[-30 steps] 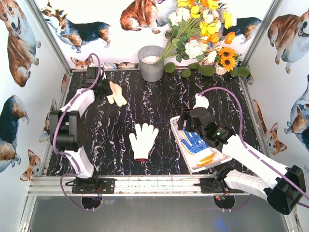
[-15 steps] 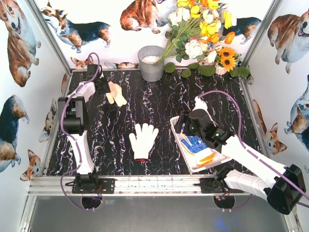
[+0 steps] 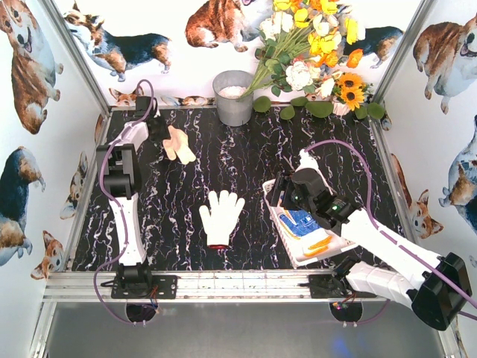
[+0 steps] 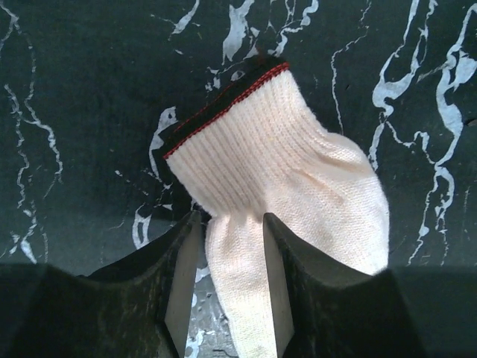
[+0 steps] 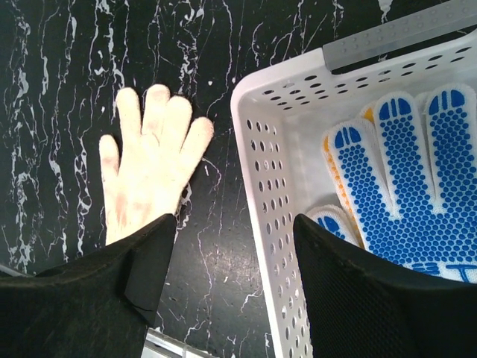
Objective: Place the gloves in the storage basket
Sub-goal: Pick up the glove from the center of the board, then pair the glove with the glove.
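Note:
A cream glove point(image 3: 179, 145) with a red-edged cuff lies at the far left of the table. My left gripper point(image 3: 161, 133) is down on it. In the left wrist view the glove point(image 4: 298, 179) fills the middle, and the gripper point(image 4: 231, 224) is open with its fingers on either side of the glove's left edge. A white glove point(image 3: 221, 215) lies flat mid-table and also shows in the right wrist view point(image 5: 149, 168). The white storage basket point(image 3: 294, 253) at the right holds a blue-dotted glove point(image 3: 301, 221) and a yellow-and-orange glove point(image 3: 320, 245). My right gripper point(image 3: 283, 192) hangs open and empty over the basket's left wall point(image 5: 261, 194).
A grey metal bucket point(image 3: 233, 97) stands at the back centre. A bunch of flowers point(image 3: 313, 52) leans from it toward the back right. Corgi-printed walls and metal frame posts close in the table on three sides.
My left arm has stretched farther back, bringing its gripper onto the cream glove. My right gripper has shifted slightly toward the basket's left edge.

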### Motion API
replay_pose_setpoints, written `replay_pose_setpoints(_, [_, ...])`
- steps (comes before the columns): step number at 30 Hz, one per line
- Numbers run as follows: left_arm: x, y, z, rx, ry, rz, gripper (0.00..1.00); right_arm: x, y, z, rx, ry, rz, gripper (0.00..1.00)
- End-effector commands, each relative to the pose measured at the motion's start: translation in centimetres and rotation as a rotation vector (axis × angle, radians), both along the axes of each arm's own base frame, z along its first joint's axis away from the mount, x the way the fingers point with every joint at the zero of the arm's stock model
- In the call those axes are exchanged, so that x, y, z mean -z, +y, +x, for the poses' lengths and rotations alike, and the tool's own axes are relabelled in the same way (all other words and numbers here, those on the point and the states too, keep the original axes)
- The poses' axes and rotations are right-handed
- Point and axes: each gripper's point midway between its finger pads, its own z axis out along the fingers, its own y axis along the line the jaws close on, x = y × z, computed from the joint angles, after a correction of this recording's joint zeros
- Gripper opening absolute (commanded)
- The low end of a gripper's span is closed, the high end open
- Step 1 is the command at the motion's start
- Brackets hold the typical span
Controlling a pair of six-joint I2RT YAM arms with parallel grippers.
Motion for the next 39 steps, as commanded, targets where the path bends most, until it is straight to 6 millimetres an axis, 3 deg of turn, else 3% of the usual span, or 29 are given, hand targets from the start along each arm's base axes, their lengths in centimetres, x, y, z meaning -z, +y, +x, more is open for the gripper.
replay_pose_setpoints(1, [2.6, -0.5, -0.4, 0.032, 0.054, -0.055, 0.28, -1.9, 1.1, 1.1, -0.005, -0.048, 0.057, 0.66])
replay_pose_setpoints(5, [3.1, -0.6, -0.7, 0.041, 0.064, -0.057, 0.11, -2.1, 1.2, 1.1, -0.004, -0.049, 0.067, 0.66])
replay_pose_setpoints(8, [1.8, -0.2, -0.9, 0.045, 0.045, -0.029, 0.0, -2.1, 1.2, 1.0, -0.006, -0.048, 0.066, 0.66])
replay_pose_setpoints(13, [-3.1, 0.0, -1.4, 0.082, -0.042, 0.013, 0.0, -1.8, 0.7, 0.7, 0.003, -0.051, 0.059, 0.66])
replay_pose_setpoints(20, [-9.7, -2.3, -3.1, 0.129, -0.179, -0.083, 0.0, -1.8, 0.5, 0.4, 0.003, -0.054, 0.063, 0.66])
replay_pose_setpoints(27, [-14.7, -4.1, -6.6, 0.152, -0.296, -0.163, 0.0, -2.1, 0.4, 0.4, -0.008, -0.069, 0.057, 0.66])
replay_pose_setpoints(30, [-16.0, -5.5, -8.5, 0.194, -0.316, -0.199, 0.0, -2.6, 0.2, 0.7, -0.008, -0.084, 0.038, 0.66])
replay_pose_setpoints(34, [-17.8, -8.1, -11.7, 0.27, -0.344, -0.226, 0.0, -3.9, 0.5, 1.3, -0.023, -0.112, 0.035, 0.68])
replay_pose_setpoints(39, [-20.2, -12.7, -15.4, 0.44, -0.388, -0.242, 0.0, -7.3, 1.8, 1.9, -0.118, -0.175, 0.061, 0.74])
